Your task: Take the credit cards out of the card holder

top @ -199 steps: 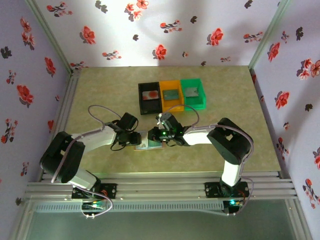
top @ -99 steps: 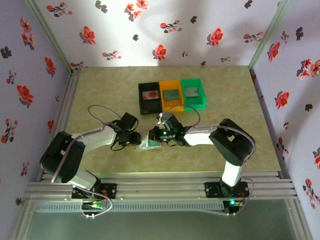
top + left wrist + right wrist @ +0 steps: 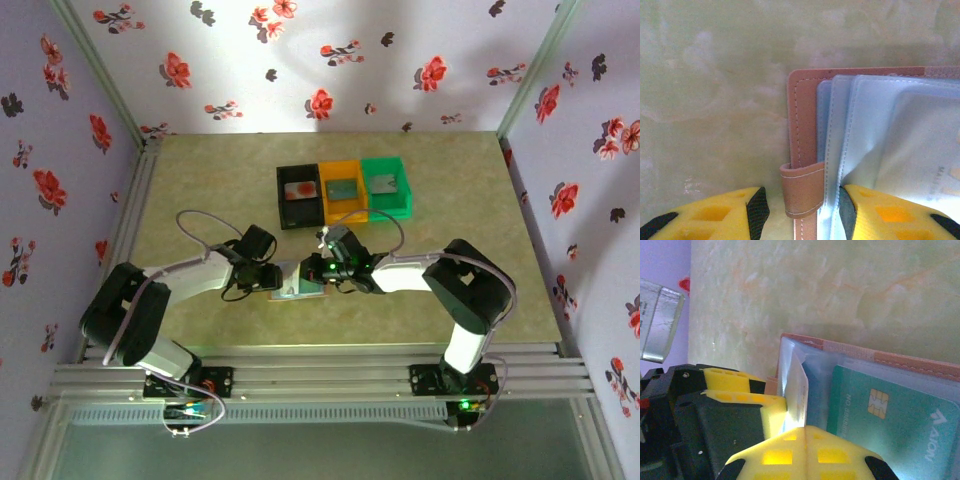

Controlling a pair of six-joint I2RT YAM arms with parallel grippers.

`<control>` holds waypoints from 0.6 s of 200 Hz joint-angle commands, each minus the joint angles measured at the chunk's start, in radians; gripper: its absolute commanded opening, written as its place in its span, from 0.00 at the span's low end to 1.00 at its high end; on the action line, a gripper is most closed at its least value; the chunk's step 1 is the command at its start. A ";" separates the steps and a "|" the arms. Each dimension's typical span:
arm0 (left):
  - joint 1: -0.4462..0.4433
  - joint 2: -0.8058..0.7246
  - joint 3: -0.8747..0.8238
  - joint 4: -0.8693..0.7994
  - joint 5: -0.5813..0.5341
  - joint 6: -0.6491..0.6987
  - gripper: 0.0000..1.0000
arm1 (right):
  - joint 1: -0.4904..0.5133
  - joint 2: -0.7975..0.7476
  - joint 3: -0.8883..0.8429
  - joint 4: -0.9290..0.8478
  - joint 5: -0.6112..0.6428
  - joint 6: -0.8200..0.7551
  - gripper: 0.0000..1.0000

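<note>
The card holder [image 3: 297, 284] lies open on the table between both arms, pinkish-tan with clear blue-grey sleeves [image 3: 875, 130]. My left gripper [image 3: 800, 210] stands open astride its edge: one pad rests on the sleeves, the other stays clear of the tan strap loop [image 3: 802, 187]. In the top view it sits at the holder's left end [image 3: 272, 278]. My right gripper [image 3: 805, 432] is shut on a pale credit card [image 3: 799, 387] that stands on edge, lifted from a sleeve. In the top view this gripper hangs over the holder's right part [image 3: 320, 270]. A green chip card [image 3: 890, 415] lies flat in another sleeve.
A black bin [image 3: 299, 196], an orange bin [image 3: 343, 190] and a green bin [image 3: 386, 186] stand in a row just behind the holder, each with a card in it. Flowered walls close the table's sides and back.
The right gripper's jaws closed the last bit onto the pale card. Its elbow drifted slightly to the right. The left arm held still.
</note>
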 commanded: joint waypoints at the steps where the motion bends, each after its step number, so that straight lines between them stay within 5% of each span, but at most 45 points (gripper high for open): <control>1: -0.020 0.154 -0.064 0.093 0.030 0.012 0.46 | -0.002 0.011 -0.009 0.087 -0.051 0.026 0.02; 62: -0.020 0.157 -0.063 0.090 0.030 0.012 0.45 | 0.017 0.017 -0.002 0.116 -0.055 0.031 0.24; 120: -0.020 0.156 -0.064 0.092 0.029 0.012 0.45 | 0.028 0.036 0.007 0.121 -0.061 0.033 0.24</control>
